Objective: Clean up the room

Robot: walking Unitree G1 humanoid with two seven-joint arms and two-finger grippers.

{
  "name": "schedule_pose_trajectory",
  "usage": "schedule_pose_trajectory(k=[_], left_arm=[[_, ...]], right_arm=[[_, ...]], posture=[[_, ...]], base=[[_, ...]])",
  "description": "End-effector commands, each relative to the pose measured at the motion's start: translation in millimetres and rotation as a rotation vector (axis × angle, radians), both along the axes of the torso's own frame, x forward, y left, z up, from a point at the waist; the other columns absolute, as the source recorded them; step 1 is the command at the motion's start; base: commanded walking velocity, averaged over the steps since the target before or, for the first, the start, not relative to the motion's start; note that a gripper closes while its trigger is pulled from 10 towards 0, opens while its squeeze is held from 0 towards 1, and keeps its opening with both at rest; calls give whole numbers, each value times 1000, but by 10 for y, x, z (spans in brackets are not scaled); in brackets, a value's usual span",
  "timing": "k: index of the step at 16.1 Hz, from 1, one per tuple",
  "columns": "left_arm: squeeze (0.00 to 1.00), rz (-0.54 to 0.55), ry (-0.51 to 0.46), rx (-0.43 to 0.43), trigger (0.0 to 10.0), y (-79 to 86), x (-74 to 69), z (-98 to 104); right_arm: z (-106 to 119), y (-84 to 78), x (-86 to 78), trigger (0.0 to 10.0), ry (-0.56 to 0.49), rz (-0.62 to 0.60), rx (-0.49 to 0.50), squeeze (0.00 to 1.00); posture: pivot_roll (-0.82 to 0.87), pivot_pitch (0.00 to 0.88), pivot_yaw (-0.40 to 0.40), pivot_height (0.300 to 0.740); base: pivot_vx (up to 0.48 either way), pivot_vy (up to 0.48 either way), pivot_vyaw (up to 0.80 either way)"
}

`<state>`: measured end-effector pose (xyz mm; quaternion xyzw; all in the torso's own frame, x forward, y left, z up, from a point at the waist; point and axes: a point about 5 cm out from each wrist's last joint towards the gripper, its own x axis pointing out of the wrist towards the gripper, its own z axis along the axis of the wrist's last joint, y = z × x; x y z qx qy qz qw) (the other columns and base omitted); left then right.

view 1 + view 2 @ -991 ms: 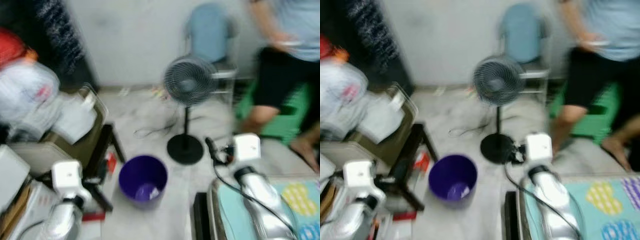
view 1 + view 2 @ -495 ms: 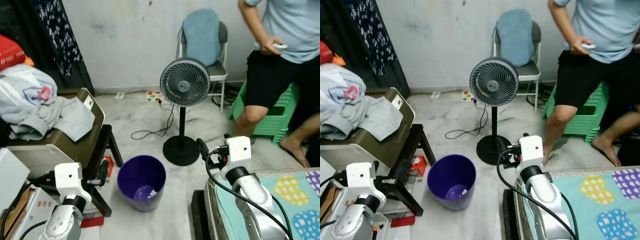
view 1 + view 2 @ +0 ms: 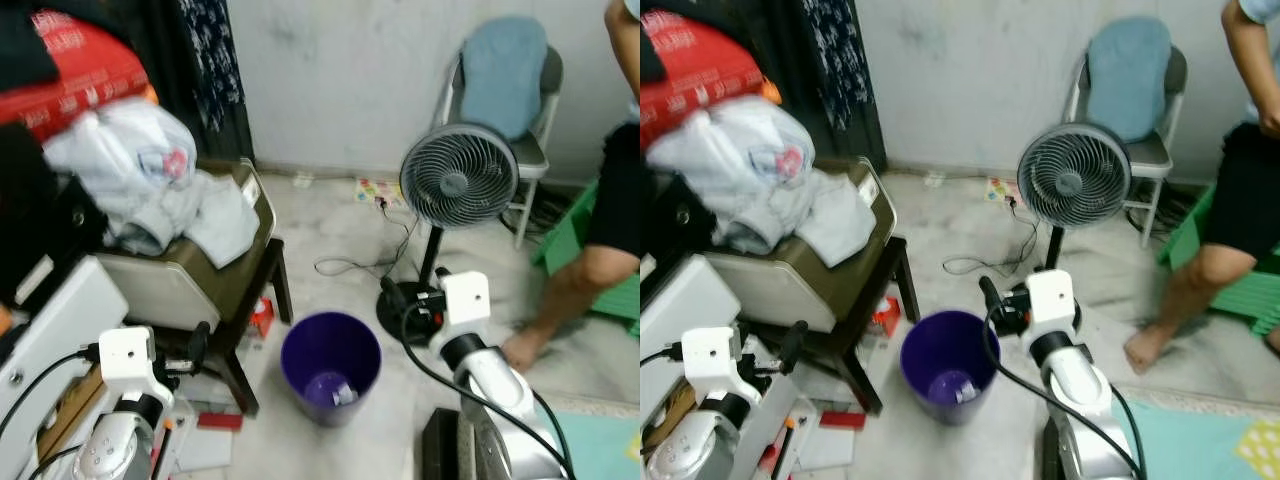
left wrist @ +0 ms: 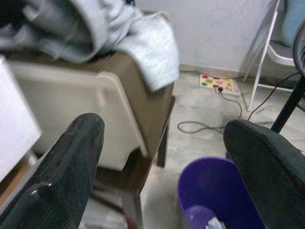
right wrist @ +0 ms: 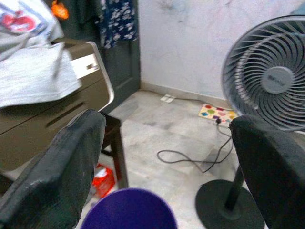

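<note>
A purple bin (image 3: 330, 362) stands on the pale floor in front of me, with small bits of rubbish at its bottom. My left gripper (image 3: 195, 345) is held low to the left of it, by the dark stool; in the left wrist view it (image 4: 162, 131) is open and holds nothing. To the right of the bin and above its rim is my right gripper (image 3: 390, 295), and the right wrist view shows it (image 5: 167, 121) open and holding nothing too. A heap of grey and white clothes (image 3: 160, 180) lies on a brown and beige case (image 3: 215, 275) at the left.
A standing fan (image 3: 458, 180) is just behind the bin, its cable (image 3: 350, 265) trailing over the floor. Behind it is a folding chair with a blue towel (image 3: 505, 75). A person's legs (image 3: 600, 230) and a green stool are at the right. A red packet (image 3: 262, 315) lies under the dark stool.
The camera has swung to the left, so bin, fan and person sit further right in the picture and more of the clothes heap shows. Both grippers stay open and hold nothing.
</note>
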<state>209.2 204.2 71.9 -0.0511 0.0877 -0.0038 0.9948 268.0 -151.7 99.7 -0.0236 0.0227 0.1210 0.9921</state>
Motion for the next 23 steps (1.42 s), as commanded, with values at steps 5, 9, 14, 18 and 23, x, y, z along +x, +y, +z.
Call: schedule_pose_trajectory(k=[5,9,14,18,23], left_arm=[[0,-1,0,-13,10000,-42,14,1],[0,13,0,-3,10000,-35,26,-2],[0,17,-3,3,10000,-33,49,0],[0,13,-3,4,10000,-52,51,1],[0,12,2,-2,10000,-74,51,1]], right_arm=[[18,-57,10,10000,-7,-22,-3,0],[25,-46,22,10000,-8,-18,0,0],[22,-19,35,10000,-10,-9,-11,0],[4,-30,34,10000,2,-24,5,0],[-22,-36,31,10000,12,-36,-12,0]], posture=[[-63,0,60,740],[-64,0,60,740],[-64,0,60,740],[-65,0,58,740],[-64,0,56,740]], base=[[0,0,0],[0,0,0],[0,0,575],[0,0,400],[0,0,0]])
